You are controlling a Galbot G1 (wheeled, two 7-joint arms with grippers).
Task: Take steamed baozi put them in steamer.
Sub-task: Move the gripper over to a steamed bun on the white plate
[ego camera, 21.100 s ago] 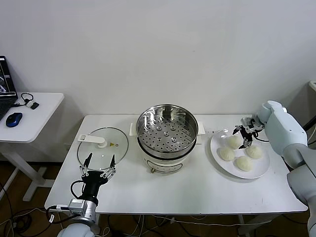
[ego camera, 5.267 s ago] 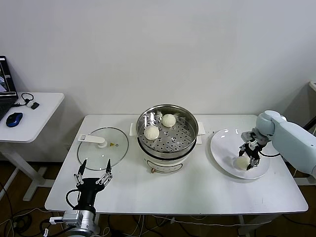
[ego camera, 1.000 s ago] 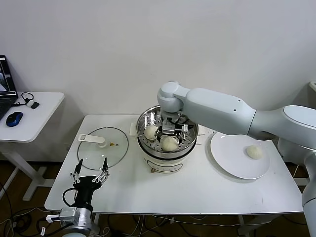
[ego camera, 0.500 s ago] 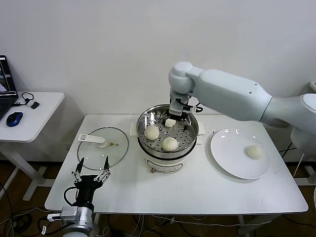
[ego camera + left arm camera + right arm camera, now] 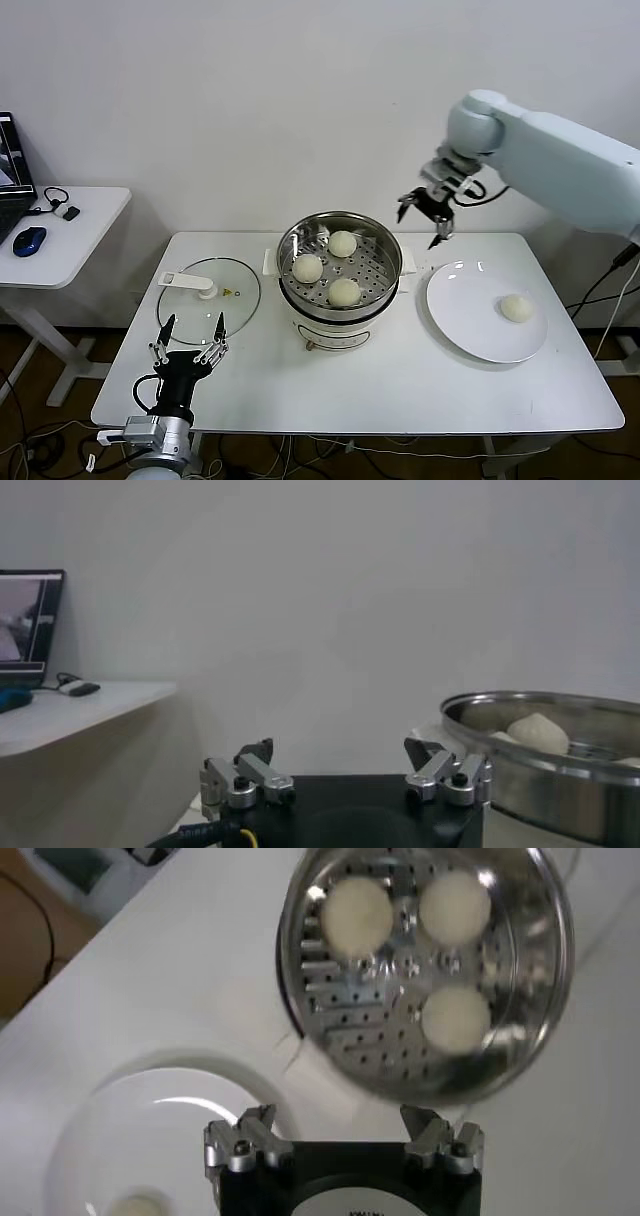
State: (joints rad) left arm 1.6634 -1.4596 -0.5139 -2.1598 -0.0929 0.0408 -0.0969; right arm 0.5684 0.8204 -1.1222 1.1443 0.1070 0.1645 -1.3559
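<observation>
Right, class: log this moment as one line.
steamer: three baozi | plate: one baozi | right gripper: open, empty, raised | left gripper: open, idle

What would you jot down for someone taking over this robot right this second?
Right claw: open, empty, up in the air between steamer and white plate.
Left claw: open, idle, near the glass lid.
Done: three baozi sit in the steamer.
Left: one baozi on the plate, to be moved into the steamer.
</observation>
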